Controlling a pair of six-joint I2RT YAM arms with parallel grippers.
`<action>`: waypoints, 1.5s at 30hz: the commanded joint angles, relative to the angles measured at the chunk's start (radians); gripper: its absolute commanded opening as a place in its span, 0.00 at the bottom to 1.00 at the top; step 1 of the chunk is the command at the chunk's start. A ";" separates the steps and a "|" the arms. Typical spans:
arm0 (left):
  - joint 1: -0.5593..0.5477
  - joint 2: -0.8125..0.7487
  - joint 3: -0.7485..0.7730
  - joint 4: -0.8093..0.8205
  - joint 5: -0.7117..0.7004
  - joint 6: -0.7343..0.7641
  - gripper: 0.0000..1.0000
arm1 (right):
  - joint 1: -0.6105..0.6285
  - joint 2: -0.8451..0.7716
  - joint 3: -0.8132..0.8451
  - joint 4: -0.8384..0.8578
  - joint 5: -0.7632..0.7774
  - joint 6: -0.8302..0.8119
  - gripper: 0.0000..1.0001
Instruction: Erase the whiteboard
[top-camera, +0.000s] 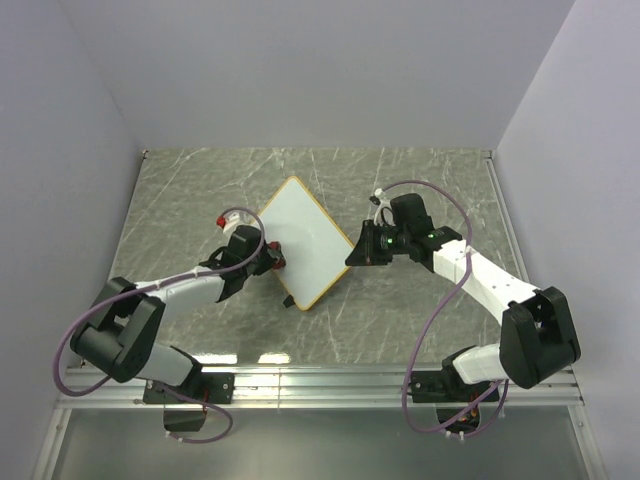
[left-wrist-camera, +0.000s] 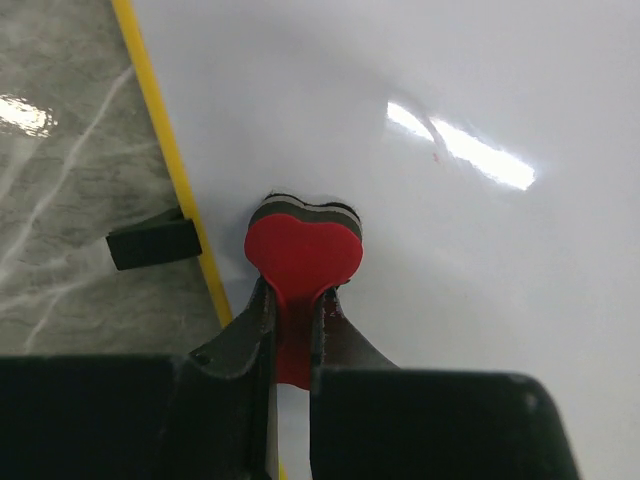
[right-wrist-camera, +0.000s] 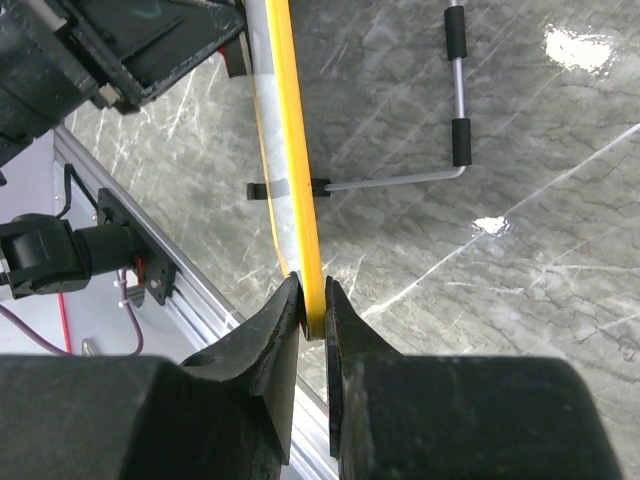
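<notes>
Left gripper (left-wrist-camera: 292, 300) is clamped on the stem of the red eraser (left-wrist-camera: 303, 250). Its felt pad is set against the whiteboard (top-camera: 300, 235) just ahead of the fingertips. The yellow frame (left-wrist-camera: 165, 150) runs just left of the jaws, with a black foot (left-wrist-camera: 150, 240) outside it.

Right gripper (right-wrist-camera: 312, 300) is pinched on the board's frame at the opposite edge, so the board is braced between the two tools. A wire stand (right-wrist-camera: 400, 182) is seen beyond those fingers, over the table (right-wrist-camera: 520, 300).

Progress:
- Surface ahead of and right of the eraser is seen white, with no scribbles in the wrist view or from above.
- One tiny red speck (left-wrist-camera: 435, 155) is noted up and right of the eraser, beside a glare streak.
- Task is judged nearly done: the bulk is wiped and one pass over the speck is left, if it is ink at all and not a reflection.
- Area under the eraser and behind the left fingers is hidden, so it cannot be confirmed clean
</notes>
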 joint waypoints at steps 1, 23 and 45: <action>0.020 0.100 -0.014 -0.102 -0.043 0.037 0.00 | 0.032 0.025 0.004 -0.087 0.060 -0.087 0.00; 0.146 0.168 0.430 -0.299 0.094 0.151 0.01 | 0.041 0.013 -0.031 -0.075 0.066 -0.090 0.00; 0.103 -0.139 0.566 -0.674 0.004 0.139 0.00 | 0.041 0.016 -0.065 0.051 0.075 -0.030 0.28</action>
